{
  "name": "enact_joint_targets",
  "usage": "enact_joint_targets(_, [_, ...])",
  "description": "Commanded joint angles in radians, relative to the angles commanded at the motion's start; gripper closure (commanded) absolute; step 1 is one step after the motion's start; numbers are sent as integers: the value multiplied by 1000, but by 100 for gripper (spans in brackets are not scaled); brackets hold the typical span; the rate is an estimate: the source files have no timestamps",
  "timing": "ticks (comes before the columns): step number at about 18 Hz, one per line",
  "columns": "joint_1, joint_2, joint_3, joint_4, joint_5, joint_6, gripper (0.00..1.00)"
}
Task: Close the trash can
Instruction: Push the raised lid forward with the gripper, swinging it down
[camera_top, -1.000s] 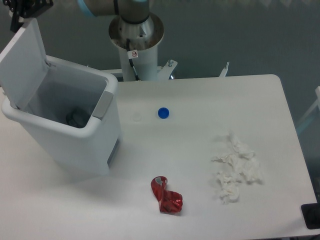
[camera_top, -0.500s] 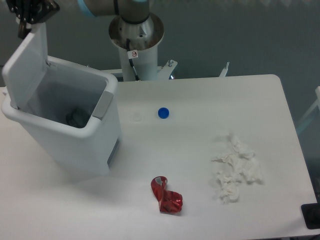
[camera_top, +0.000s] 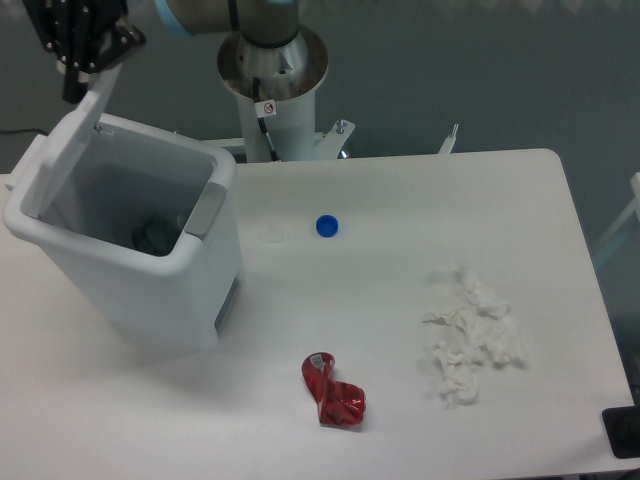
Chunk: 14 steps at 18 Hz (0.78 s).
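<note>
The trash can is a large white bin at the left of the table, its mouth open and a dark object lying inside. Its hinged lid stands raised on the far left side, tilted over toward the opening. My black gripper is at the top left, pressing against the lid's upper edge. Whether its fingers are open or shut does not show from this angle.
A blue bottle cap lies mid-table. A crumpled red wrapper sits near the front. Crumpled white tissues lie to the right. The arm's base column stands behind the table.
The gripper has moved right and slightly down, pushing the lid's top edge. The lid has tipped from nearly upright toward the bin's opening.
</note>
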Motion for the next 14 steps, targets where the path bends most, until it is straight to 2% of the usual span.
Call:
enact_joint_targets(4, [11,-15,-15,0,2,0,100])
enact_joint_targets(7, [11,-26,-52,3,0,5,100])
enact_joint_targets(14, [25,-58,-54,2,3,6,100])
